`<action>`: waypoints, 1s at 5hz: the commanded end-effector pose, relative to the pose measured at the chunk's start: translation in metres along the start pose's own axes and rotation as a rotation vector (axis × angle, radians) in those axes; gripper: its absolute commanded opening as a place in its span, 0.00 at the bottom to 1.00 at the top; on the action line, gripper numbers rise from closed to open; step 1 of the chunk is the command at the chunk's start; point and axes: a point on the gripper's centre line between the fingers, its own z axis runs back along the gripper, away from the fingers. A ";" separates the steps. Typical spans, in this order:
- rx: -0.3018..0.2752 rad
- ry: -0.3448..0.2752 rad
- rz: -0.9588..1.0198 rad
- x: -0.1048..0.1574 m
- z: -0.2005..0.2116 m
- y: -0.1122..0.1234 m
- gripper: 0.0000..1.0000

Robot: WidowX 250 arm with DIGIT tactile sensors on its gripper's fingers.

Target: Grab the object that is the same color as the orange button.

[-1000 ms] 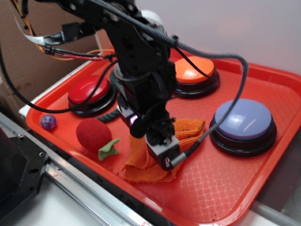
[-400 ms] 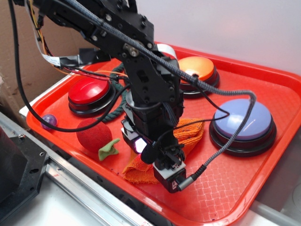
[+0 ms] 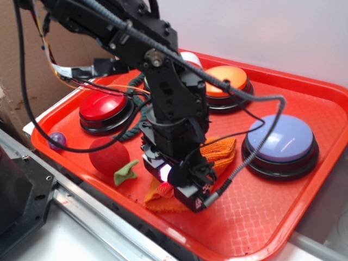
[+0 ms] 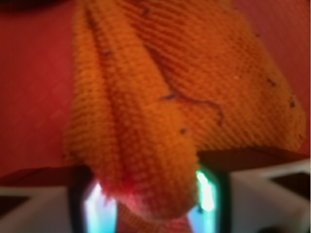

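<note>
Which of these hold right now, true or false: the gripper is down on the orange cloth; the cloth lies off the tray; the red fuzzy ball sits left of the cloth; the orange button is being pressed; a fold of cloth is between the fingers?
1. The gripper is down on the orange cloth. True.
2. The cloth lies off the tray. False: it lies on the tray.
3. The red fuzzy ball sits left of the cloth in the exterior view. True.
4. The orange button is being pressed. False: nothing touches it.
5. A fold of cloth is between the fingers. True, in the wrist view.

Orange nubbly cloth [image 4: 165,97] with dark specks, red tray [image 3: 283,223].
</note>
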 end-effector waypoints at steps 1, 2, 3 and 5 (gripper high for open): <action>-0.023 -0.021 0.074 0.013 0.011 0.008 0.00; 0.011 -0.018 0.072 0.020 0.013 0.016 0.00; 0.008 0.008 0.051 0.021 0.035 0.028 0.00; 0.034 0.002 0.007 0.027 0.112 0.073 0.00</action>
